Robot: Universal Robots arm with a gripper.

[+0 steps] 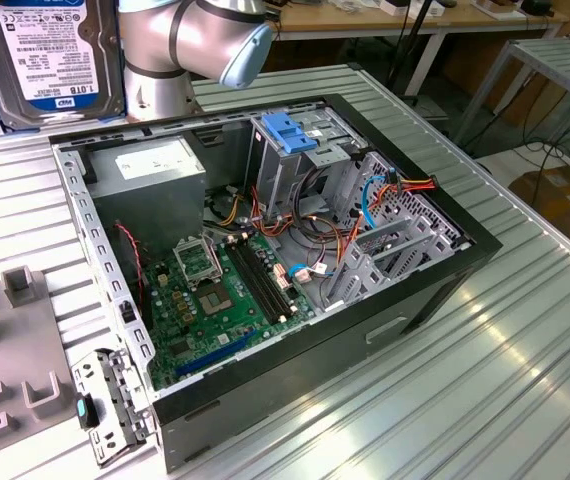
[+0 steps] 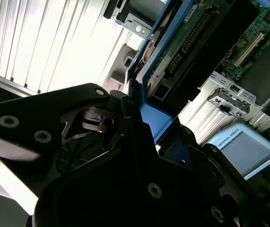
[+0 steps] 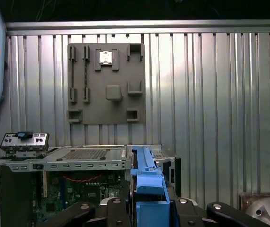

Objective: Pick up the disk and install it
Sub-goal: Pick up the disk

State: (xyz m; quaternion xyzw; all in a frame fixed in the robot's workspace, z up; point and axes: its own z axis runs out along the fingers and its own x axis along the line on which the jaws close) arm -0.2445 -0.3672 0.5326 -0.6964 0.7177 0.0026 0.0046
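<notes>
On the tabletop [image 1: 525,330] sits a big open computer case [image 1: 295,270]. The drive cage [image 1: 295,150] inside looks like it is waiting. The disk [image 1: 45,60] is up in the air, apart from the case. The gripper [image 3: 148,208] jaws pinch its blue edges. Picking up looks done; putting it in is not.

We see a ribbed metal tabletop [image 1: 485,370] carrying 1 open case [image 1: 295,365], lying on its side, and 1 grey plate [image 1: 5,400] just beside it at the exterior view's left.
</notes>
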